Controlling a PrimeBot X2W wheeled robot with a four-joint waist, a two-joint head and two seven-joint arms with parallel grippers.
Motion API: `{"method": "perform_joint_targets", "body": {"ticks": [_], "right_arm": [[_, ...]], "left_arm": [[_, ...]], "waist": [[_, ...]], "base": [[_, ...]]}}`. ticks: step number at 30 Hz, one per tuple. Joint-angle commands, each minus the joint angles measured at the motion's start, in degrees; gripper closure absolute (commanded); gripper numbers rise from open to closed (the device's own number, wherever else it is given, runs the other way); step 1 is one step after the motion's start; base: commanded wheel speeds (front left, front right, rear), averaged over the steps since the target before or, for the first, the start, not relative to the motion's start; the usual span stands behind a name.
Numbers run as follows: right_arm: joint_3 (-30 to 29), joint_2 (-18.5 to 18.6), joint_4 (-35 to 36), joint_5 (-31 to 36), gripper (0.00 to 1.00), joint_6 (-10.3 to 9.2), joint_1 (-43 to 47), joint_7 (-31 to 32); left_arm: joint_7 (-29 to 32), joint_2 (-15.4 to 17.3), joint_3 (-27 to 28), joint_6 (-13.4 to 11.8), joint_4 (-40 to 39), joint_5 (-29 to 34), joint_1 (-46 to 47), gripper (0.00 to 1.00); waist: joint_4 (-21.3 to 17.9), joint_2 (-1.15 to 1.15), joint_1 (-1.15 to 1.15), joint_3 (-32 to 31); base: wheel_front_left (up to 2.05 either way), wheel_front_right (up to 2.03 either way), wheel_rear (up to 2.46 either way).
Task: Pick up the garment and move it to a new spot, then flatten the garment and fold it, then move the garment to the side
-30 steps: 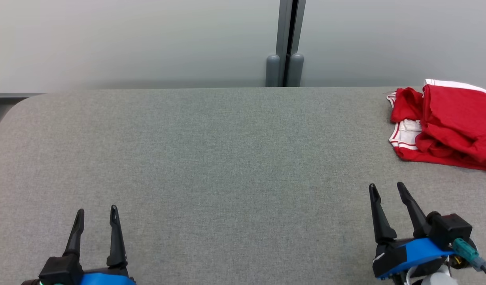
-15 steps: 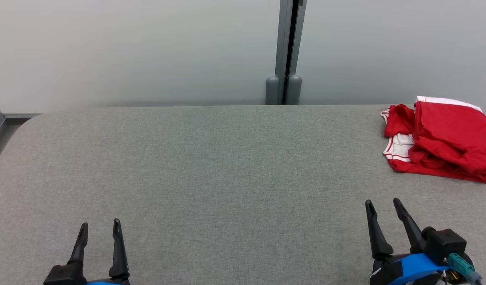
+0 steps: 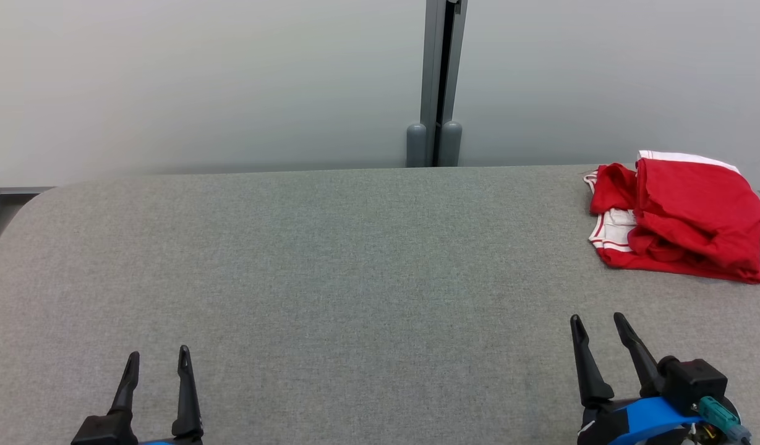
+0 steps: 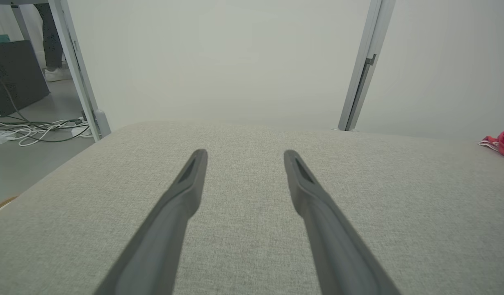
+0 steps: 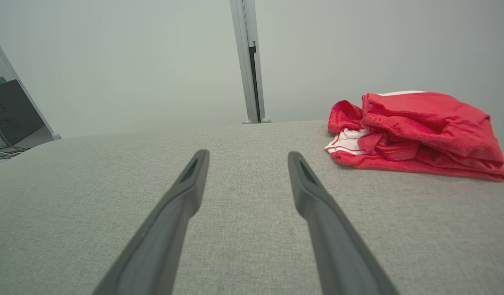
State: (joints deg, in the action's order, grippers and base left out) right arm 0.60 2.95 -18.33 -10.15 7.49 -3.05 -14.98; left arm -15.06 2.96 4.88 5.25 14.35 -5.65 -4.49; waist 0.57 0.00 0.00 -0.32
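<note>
Head view looked down on a grey fabric-covered bench (image 3: 355, 278). The red garment (image 3: 683, 216), with white striped trim, lay loosely folded in a bundle at the bench's far right corner, close to the back edge. The left pincer (image 3: 159, 353) sat at the lower left and the right pincer (image 3: 598, 317) at the lower right. Both had their jaws apart with nothing between them, fingers pointing toward the far edge over bare fabric. The right pincer was the nearer to the garment but clear of it, the bundle lying ahead and to its right. The left pincer was well apart from it. Behind the bench stood a pale wall (image 3: 200, 80) split by a grey post (image 3: 438, 80). Left wrist view showed cables (image 4: 34, 127) on the floor (image 4: 30, 164) beyond the bench's left end.
</note>
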Motion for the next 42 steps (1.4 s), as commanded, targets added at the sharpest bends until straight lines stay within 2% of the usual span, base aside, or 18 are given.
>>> {"method": "perform_joint_targets", "body": {"ticks": [1,18,19,24,42], "right_arm": [[-0.1,-0.1,-0.2,-0.1,0.0,0.01,0.6,-0.2],[-0.2,-0.1,-0.8,0.0,0.0,0.01,0.7,-0.2],[-0.2,0.0,-1.1,0.0,1.0,0.0,0.0,0.0],[-0.3,-0.2,-3.1,-1.0,1.0,0.0,0.2,0.7],[-1.9,-0.1,-1.2,-20.1,1.0,0.0,-0.7,5.5]], "left_arm": [[-0.1,-0.1,0.1,0.0,0.2,0.4,0.3,0.0],[-0.1,0.2,0.4,-0.8,0.7,2.2,0.7,0.0],[0.0,0.1,0.0,-0.7,0.8,1.7,0.0,1.0],[0.8,-0.2,0.3,-0.6,3.3,0.6,-0.2,1.0],[5.7,-0.1,0.5,0.1,2.3,-20.0,2.5,1.0]], "waist": [[0.0,0.0,0.0,0.0],[-0.1,0.0,0.0,0.0],[-0.1,0.0,0.0,0.0],[-0.1,0.0,0.0,0.0],[-0.1,0.0,0.0,0.1]], "base": [[0.0,0.0,0.0],[0.0,0.0,0.0],[0.0,0.0,0.0],[0.0,0.0,0.0],[0.0,0.0,0.0]]}}
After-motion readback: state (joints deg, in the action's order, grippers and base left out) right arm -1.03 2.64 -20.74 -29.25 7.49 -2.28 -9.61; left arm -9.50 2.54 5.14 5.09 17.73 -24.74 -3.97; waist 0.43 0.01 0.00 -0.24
